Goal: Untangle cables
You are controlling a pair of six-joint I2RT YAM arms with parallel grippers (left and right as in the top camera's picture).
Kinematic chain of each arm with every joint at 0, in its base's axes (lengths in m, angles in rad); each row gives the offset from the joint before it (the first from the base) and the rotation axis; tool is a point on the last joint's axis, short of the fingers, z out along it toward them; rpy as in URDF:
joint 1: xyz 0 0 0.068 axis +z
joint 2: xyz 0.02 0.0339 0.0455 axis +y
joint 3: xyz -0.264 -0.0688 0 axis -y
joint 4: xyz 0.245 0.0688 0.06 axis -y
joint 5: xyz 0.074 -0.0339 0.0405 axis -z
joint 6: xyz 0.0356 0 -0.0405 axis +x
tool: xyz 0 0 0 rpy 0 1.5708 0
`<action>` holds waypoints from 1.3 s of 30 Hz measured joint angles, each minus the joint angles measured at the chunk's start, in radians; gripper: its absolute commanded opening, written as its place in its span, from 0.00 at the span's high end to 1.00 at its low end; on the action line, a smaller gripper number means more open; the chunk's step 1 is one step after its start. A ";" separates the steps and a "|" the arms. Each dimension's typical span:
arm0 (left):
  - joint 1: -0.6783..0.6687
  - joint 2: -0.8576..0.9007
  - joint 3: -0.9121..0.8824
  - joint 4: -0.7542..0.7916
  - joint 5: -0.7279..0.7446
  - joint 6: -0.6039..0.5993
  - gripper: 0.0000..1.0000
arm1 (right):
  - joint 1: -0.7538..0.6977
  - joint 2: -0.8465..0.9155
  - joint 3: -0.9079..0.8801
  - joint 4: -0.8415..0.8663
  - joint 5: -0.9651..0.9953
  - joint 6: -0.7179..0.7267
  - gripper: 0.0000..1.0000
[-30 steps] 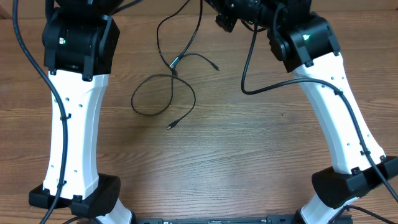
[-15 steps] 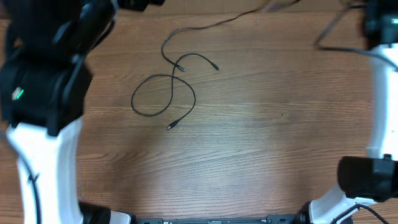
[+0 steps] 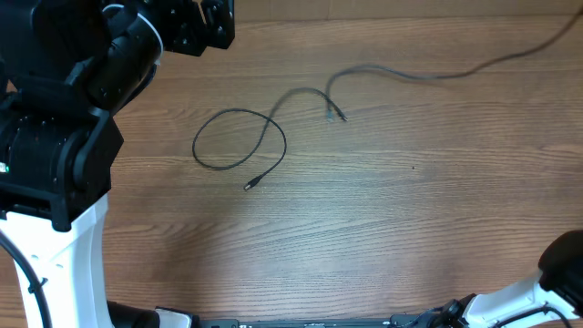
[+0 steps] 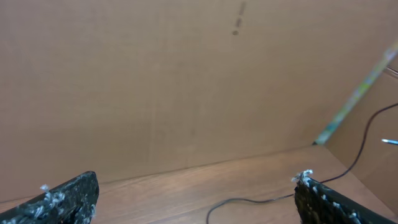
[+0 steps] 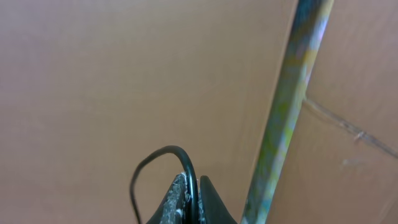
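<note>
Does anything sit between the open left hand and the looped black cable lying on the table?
Nothing visible. Only bare wooden table lies between the left hand and the thin black looped cable. The second thin black cable, pinched in the right hand, trails off to the right, clear of that path.

Cable (image 3: 410,75) smeared w/ blur, runs off overhead's top-right edge. Right gripper (image 5: 193,193) cropped at btm of its wrist cam, prob. pinching it.
</note>
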 measured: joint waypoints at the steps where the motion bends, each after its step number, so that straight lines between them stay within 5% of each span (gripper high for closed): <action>1: -0.007 0.000 0.000 -0.001 0.003 0.002 0.00 | 0.000 0.018 0.003 0.000 0.003 0.002 0.96; 14: -0.072 0.000 0.000 -0.060 -0.057 0.154 0.00 | 0.053 0.416 0.005 0.251 0.132 0.119 0.96; 27: -0.072 0.017 0.000 -0.192 -0.152 0.164 0.00 | 0.054 0.727 0.008 -0.023 0.202 0.133 0.96; 28: -0.072 0.025 0.000 -0.205 -0.154 0.164 0.00 | 0.054 0.756 0.008 -0.043 0.203 0.133 0.79; 29: -0.072 0.032 0.000 -0.214 -0.155 0.164 0.00 | 0.054 0.775 0.006 -0.047 0.190 0.135 0.23; 30: -0.072 0.041 0.000 -0.222 -0.158 0.164 0.00 | 0.054 0.784 0.010 -0.042 0.176 0.133 0.00; 39: -0.072 0.079 0.000 -0.261 -0.159 0.164 0.00 | 0.070 0.755 0.035 -0.096 0.095 0.132 0.00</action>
